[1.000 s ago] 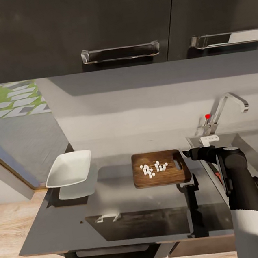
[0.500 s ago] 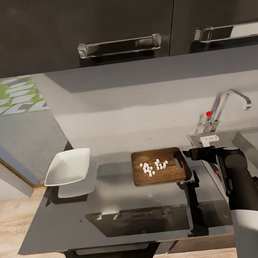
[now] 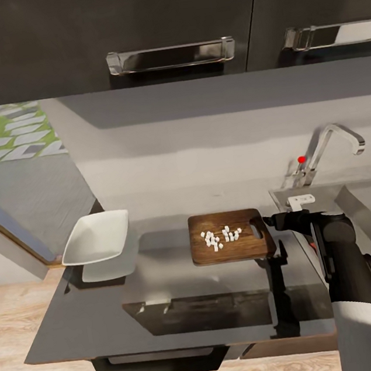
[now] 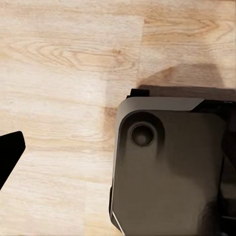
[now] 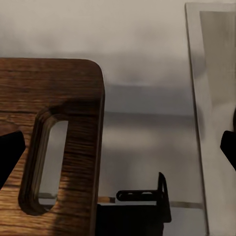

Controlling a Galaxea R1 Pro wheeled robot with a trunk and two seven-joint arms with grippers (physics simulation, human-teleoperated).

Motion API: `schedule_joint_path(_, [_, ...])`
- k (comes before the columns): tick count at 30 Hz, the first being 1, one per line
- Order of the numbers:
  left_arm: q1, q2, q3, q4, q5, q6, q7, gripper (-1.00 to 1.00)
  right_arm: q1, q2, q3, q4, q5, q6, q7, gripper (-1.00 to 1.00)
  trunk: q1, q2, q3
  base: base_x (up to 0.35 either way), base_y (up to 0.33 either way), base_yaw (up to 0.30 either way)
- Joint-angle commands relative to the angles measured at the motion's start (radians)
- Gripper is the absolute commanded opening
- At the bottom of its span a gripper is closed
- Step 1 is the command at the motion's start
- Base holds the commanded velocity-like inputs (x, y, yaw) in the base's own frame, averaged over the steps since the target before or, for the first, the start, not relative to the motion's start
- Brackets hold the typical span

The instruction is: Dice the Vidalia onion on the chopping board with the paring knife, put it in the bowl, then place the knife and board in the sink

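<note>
The chopping board [image 3: 232,244] lies on the grey countertop [image 3: 162,271], with several small white cubes of diced onion [image 3: 221,236] on its middle. My right gripper [image 3: 268,221] hovers open at the board's slotted handle end [image 5: 44,162], between the board and the sink [image 3: 362,202]; nothing is between its fingers. The white square bowl [image 3: 96,237] sits at the counter's far left. The paring knife is at the sink's left edge, partly hidden by my right arm. My left gripper [image 4: 118,152] hangs low over the pale wood floor, one dark fingertip [image 4: 10,155] at the frame's edge.
A chrome tap [image 3: 333,141] with a red knob stands behind the sink. Glossy black upper cabinets [image 3: 163,23] with metal handles hang overhead. The robot's grey base [image 4: 167,167] sits under the left gripper. A window [image 3: 7,134] is at the left.
The whole head view has shifted, so the camera moved: cabinets and counter sit a little higher in frame. Board, onion pieces, bowl and right arm keep their places.
</note>
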Motion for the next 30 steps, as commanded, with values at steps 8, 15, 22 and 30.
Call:
schedule_joint_path(8, [-0.002,-0.001,-0.009,0.004,0.009,-0.007,0.001,1.0,-0.001,0.002,-0.002,-0.001,0.01,0.002,0.01,1.0,0.0,-0.002,-0.014,0.0,0.0,0.0])
schedule_joint_path(15, [-0.002,-0.001,-0.009,0.004,0.009,-0.007,0.001,1.0,-0.001,0.001,-0.002,-0.001,0.01,0.002,0.011,1.0,0.0,-0.002,-0.022,0.0,0.0,0.0])
schedule_joint_path(22, [-0.002,-0.001,-0.009,0.004,0.009,-0.007,0.001,1.0,-0.001,0.004,-0.002,-0.001,0.01,0.003,0.012,1.0,0.0,-0.002,-0.023,0.0,0.0,0.0])
schedule_joint_path(30, [-0.002,-0.001,-0.009,0.004,0.009,-0.007,0.001,1.0,-0.001,0.004,-0.001,-0.001,0.009,0.003,0.011,1.0,0.0,-0.002,-0.025,0.0,0.0,0.0])
